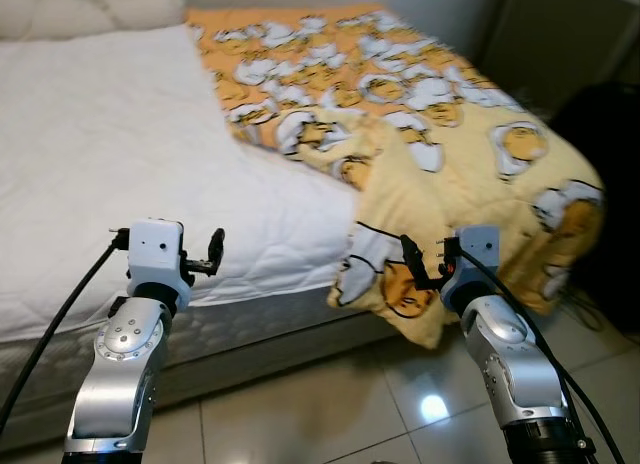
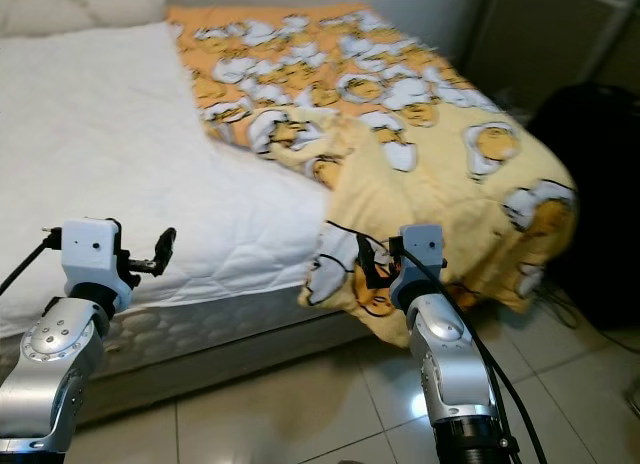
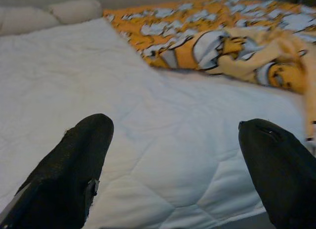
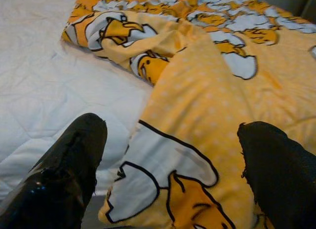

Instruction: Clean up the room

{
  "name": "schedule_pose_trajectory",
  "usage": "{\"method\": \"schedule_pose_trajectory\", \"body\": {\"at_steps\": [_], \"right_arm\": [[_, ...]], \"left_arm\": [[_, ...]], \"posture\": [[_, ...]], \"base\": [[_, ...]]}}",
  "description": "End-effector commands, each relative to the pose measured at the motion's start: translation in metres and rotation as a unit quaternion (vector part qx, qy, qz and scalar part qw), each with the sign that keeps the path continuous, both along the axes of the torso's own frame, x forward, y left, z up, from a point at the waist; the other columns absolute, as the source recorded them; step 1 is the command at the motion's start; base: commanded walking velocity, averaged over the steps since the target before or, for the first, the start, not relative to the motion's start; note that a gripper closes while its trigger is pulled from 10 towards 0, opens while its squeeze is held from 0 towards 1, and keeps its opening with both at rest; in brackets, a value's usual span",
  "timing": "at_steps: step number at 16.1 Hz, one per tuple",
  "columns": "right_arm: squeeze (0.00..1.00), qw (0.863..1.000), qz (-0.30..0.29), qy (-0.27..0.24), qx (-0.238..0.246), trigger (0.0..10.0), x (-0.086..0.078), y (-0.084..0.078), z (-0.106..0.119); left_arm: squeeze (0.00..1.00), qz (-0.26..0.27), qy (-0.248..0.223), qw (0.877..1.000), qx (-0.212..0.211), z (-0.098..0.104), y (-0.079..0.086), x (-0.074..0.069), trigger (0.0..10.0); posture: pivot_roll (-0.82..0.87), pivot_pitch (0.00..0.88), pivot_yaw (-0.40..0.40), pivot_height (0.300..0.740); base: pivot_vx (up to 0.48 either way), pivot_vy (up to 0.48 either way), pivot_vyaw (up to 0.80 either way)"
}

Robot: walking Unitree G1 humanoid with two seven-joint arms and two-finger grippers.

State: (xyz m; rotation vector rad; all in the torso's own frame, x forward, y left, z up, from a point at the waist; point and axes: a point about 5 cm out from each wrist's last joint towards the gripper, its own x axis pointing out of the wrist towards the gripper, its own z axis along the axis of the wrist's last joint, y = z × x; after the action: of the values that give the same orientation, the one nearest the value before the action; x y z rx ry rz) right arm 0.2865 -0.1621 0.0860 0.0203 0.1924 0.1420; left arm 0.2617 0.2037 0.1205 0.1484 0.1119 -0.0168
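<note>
A home bedroom: white quilted mattress (image 1: 120, 154), pillows (image 1: 90, 9), cartoon-print yellow blanket (image 1: 450, 154), tiled floor (image 1: 330, 404).

blanket (image 1: 440, 134) | yellow-orange cartoon print | rumpled | draped over bed's right side

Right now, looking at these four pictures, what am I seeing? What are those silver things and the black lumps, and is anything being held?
The silver things are a humanoid robot's two arms, seen from cameras in its head. Each ends in a gripper: the left gripper is raised before the white mattress, the right gripper before the yellow cartoon-print blanket that hangs over the bed's corner. The other two pictures come from wrist cameras; the black lumps are fingers, spread apart. Both grippers are open and hold nothing. Pillows lie at the head of the bed.
</note>
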Motion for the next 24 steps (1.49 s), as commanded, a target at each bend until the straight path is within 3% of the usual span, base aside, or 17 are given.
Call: {"method": "schedule_pose_trajectory", "body": {"at_steps": [1, 7, 19, 24], "right_arm": [[0.00, 1.000, -0.003, 0.000, -0.006, 10.0, 0.001, -0.005, 0.001], [0.00, 1.000, 0.015, 0.003, -0.010, 10.0, 0.000, 0.003, -0.001], [0.00, 1.000, 0.016, 0.013, -0.019, 10.0, -0.001, 0.002, -0.004], [0.00, 0.999, 0.017, 0.013, -0.025, 10.0, -0.014, -0.007, 0.000]], "left_arm": [[1.00, -0.002, 0.001, 1.000, -0.001, -0.001, -0.001, 0.001, 10.0], [1.00, -0.004, 0.005, 1.000, 0.001, -0.003, 0.000, 0.002, 10.0], [1.00, -0.016, 0.006, 1.000, 0.010, -0.005, -0.002, 0.002, 10.0], [1.00, -0.017, 0.006, 1.000, 0.015, -0.004, -0.002, -0.012, 10.0]], "posture": [[0.00, 0.000, -0.047, 0.740], [0.00, 0.000, -0.046, 0.740], [0.00, 0.000, -0.048, 0.740], [0.00, 0.000, -0.056, 0.740]], "base": [[0.345, 0.000, 0.00], [0.347, 0.000, 0.00], [0.361, 0.000, 0.00], [0.344, 0.000, 0.00]]}}
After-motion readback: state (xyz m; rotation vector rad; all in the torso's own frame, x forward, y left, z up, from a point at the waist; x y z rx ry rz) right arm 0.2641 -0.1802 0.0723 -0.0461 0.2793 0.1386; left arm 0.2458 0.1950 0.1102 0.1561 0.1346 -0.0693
